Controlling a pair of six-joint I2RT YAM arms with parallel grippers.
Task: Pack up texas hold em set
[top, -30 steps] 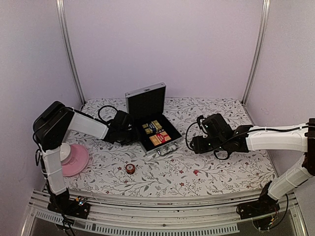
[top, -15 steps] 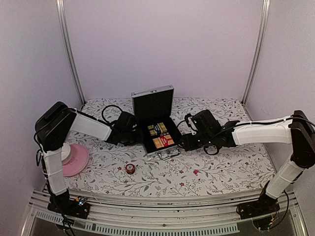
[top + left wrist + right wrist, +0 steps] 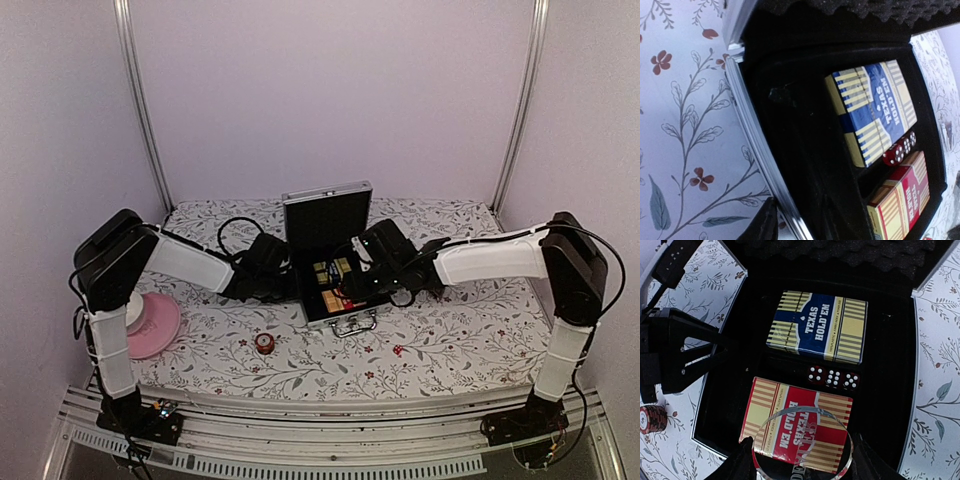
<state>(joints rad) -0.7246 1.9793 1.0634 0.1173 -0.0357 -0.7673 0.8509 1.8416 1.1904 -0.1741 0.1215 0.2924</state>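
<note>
Top external view: at the far left we see the left arm [image 3: 185, 262] rise from its base at the near edge, fold at a high elbow, and slope its white forearm down to the right. Beside its upright link, a pink plate [image 3: 165, 330] with a white bowl [image 3: 135, 308] sits on the floral surface [image 3: 450, 340]. Further right, a short stack of red chips [image 3: 264, 344] lies alone, near the front of the case but apart from it. The left end effector [image 3: 280, 285] sits at the left wall of the case [image 3: 340, 316]. Its wrist view shows one dark finger [image 3: 760, 225] just outside the silver rim, and we cannot tell whether the fingers are together or clamped on that wall.

The case stands open in the middle of the surface, lid upright at the back, handle toward the arms. In its black tray lie a blue pack [image 3: 817, 332] at the back, three red dice [image 3: 832, 377] in a row before it, and a red pack [image 3: 767, 410] nearest the front.

The right end effector [image 3: 803, 460] hovers over the front of the tray, its fingers clamped on either side of a clear disc [image 3: 800, 440] held above the red pack. The right arm [image 3: 490, 262] stands up from its base at the near right, bends at the elbow, and stretches its forearm leftward, almost level, to the case.
</note>
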